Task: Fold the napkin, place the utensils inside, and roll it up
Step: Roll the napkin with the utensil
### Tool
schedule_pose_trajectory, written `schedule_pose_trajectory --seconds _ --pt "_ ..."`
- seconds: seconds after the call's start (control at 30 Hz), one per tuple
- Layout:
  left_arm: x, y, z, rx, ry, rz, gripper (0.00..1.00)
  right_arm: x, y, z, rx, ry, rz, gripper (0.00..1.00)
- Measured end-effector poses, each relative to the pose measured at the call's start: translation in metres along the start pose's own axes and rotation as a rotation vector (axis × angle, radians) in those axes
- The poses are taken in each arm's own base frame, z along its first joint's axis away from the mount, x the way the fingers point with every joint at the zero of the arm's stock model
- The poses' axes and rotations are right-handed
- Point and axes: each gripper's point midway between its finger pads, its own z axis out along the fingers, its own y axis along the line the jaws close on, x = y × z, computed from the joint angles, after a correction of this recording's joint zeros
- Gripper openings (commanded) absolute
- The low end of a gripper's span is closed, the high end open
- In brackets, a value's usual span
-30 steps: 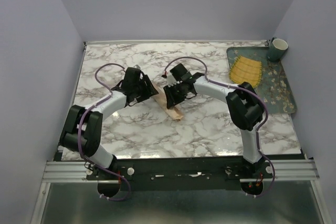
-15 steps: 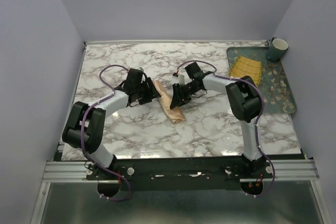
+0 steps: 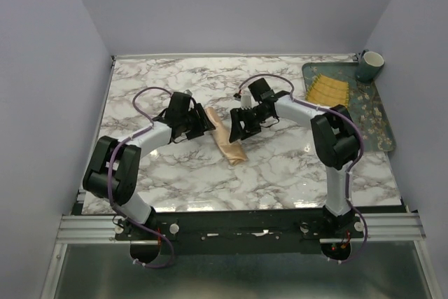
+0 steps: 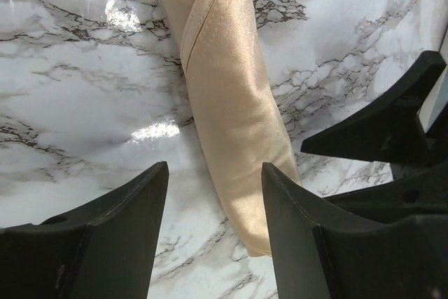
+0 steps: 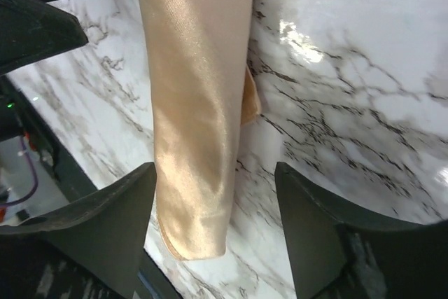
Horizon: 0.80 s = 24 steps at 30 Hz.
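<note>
Peach-orange and glossy, the napkin (image 3: 227,142) lay rolled into a narrow bundle on the marble table (image 3: 280,166), set on a slant with its far end leaning left and its near end leaning right. Both arms met over it. The left gripper (image 3: 203,126) hung just left of the napkin's far half, and the right gripper (image 3: 236,129) hung just right of the napkin's middle, so the roll sat between the two tools.

Seen from the left wrist, the black fingers (image 4: 112,236) stood wide apart with the napkin running down between them. Bare marble showed between the roll and one finger. The other finger overlapped the roll's edge, and whether it touched the cloth could not be told. A stitched hem ran along the upper part of the bundle.

Seen from the right wrist, that tool's fingers (image 5: 105,229) were likewise spread wide, gripping nothing. The napkin's rounded end lay close beside one finger, with open marble between the roll and the other. A small corner of fabric poked out from the roll's side.

Well to the right of the napkin and farther back, a patterned grey-green tray (image 3: 374,113) rested at the table's edge. It carried a yellow ribbed cloth (image 3: 327,92), while a dark green cup (image 3: 369,66) stood at its far corner.
</note>
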Motion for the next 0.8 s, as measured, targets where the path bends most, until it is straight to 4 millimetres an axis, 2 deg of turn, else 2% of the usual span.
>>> schedule_pose_trajectory --seconds 0.2,0.47,0.63,0.8 --pt "-0.004 -0.001 -0.008 0.0 -0.037 -0.012 0.63 -0.005 -0.002 -0.018 0.179 -0.038 -0.043 0.86" --pt "-0.013 -0.002 -0.022 -0.01 -0.106 -0.016 0.63 0.009 0.022 0.004 0.433 -0.024 -0.182 0.92" --pt "-0.024 0.005 -0.039 -0.027 -0.174 -0.035 0.62 0.003 0.043 0.014 0.584 -0.047 -0.269 0.96" --pt "-0.03 0.016 -0.049 -0.045 -0.21 -0.057 0.63 -0.008 0.041 0.017 0.718 -0.074 -0.294 0.97"
